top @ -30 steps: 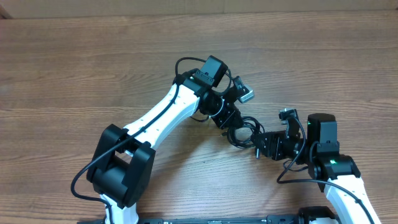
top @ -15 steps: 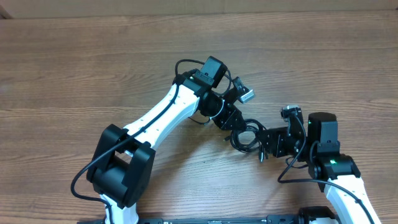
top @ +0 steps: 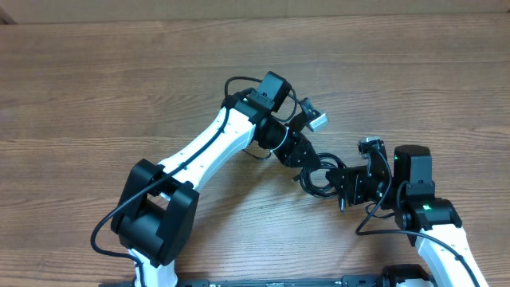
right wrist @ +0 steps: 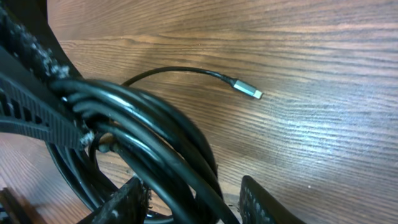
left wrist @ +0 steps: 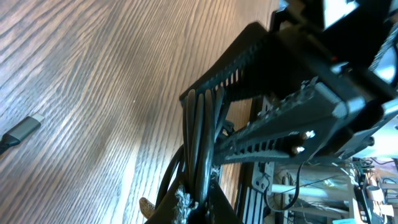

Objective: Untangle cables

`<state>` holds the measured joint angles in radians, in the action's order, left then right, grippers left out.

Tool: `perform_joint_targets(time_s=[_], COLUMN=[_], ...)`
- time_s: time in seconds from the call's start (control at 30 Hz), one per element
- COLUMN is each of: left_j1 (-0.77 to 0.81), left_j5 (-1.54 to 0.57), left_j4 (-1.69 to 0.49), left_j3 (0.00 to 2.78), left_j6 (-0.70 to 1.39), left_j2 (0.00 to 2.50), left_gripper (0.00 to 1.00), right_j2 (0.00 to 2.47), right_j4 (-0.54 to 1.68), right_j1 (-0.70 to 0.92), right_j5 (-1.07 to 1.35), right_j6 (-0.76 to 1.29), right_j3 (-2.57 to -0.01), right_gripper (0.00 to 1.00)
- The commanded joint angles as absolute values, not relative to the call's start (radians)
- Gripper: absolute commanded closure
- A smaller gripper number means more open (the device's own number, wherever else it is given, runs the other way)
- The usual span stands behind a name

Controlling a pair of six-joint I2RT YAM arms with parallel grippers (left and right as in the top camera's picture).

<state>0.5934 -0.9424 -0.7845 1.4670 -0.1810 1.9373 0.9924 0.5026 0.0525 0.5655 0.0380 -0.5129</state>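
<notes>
risk noted first: the cables (top: 320,172) hang as one tight coil above the counter (top: 119,88) between the two arms, and both sets of jaws are at the same small bundle. the left jaws are shut on several strands at once, seen in the left wrist view pinched side by side between the ribbed fingers (left wrist: 249,59). a pull from such a grip would likely drag the whole coil and tighten the loops rather than free one cord. the right jaws stand partly apart, astride the coil, with bare wood showing between the strands and one finger (right wrist: 252,199), so they hold nothing. if they close where they are, they would probably take several strands too, and opposed pulls could cinch a knot or strain a lead. the two wrists are very near each other, so contact between them is a further hazard. one silver-tipped plug (right wrist: 247,89) dangles free above the wood, its thin lead curving back into the coil; it could snag if hauled through a loop. pose: the left arm (top: 209,147) reaches diagonally across from the near left, wrist bent down onto the coil. the right arm (top: 414,195) is folded close to its base, wrist turned leftward and low at the coil's right edge.
</notes>
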Motion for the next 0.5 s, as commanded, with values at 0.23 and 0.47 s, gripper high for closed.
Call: perform_joint_targets(time_s=[0.23, 0.47], left_j1=[0.590, 0.590], left_j5=[-0.980, -0.905], left_j4=[-0.781, -0.831], left_j3=[1.489, 1.489], left_j6=[-0.156, -0.157], left_j2=[1.913, 1.913], left_gripper=[0.96, 0.96], right_j2=[0.991, 0.991], right_j4=[0.503, 0.546], right_j1=[0.051, 0.051], right_j5=[0.427, 0.011], right_j6=[0.081, 0.519], right_j3=[-0.530, -0.530], right_gripper=[0.63, 0.62])
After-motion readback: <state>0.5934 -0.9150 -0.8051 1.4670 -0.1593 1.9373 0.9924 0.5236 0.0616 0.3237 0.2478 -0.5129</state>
